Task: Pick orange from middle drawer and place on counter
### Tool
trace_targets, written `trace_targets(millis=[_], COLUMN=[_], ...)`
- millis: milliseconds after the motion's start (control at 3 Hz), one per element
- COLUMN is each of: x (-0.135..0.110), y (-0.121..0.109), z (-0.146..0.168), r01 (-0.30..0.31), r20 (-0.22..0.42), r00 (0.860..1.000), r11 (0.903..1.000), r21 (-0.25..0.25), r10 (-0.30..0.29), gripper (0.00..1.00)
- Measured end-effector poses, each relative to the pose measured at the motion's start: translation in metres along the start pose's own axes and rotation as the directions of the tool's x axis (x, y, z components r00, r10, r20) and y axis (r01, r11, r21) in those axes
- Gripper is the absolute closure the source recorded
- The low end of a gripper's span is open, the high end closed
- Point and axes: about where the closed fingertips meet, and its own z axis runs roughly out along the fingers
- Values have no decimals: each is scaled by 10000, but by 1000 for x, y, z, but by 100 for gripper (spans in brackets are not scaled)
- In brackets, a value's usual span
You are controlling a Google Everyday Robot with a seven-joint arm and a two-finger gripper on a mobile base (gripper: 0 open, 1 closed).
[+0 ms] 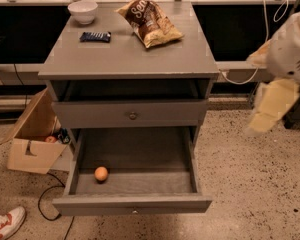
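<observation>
While the middle drawer (132, 204) stands pulled right out, the orange (101, 173) lies on its floor twd the front-left corner, apart from the walls and open from above. Just over it is a shut drawer front w/ round knob (133, 115), then a dark open slot under the surface (130, 59). On the surface, all at the rear: white bowl (83, 10) back-left, dark candy bar (95, 36) just in front of it, crumpled chip bag (150, 21) rear-centre, lying at an angle. The gripper (270, 106) hangs well off to the R of the cabinet, about level w/ the shut drawer, over the floor, far from the orange; it shows only as a pale cream smear, so wide or narrow I cannot tell. The arm above it is cut off by the R edge. L of the cabinet sits an open cardboard box (32, 139) w/ something small & red inside, hard to make out. A sneaker (5, 223) is clipped at bottom-left; a black cable (46, 200) curls nearby. The floor (250, 194) is speckled terrazzo; dark panels & a rail run behind.
</observation>
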Motion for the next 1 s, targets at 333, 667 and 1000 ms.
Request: trace_targets(millis=[333,667,1000], x=[-35,-82,-103], y=[9,24,21], z=[65,121,131], r01=[-308,-590,-731], r20=[1473,3019,3616], r00=[9881,9466,9225], r11=[9946,9812,9812], r21=[-994,-1839,-1787], r10=[454,1135,1346], gripper=[0,0,0])
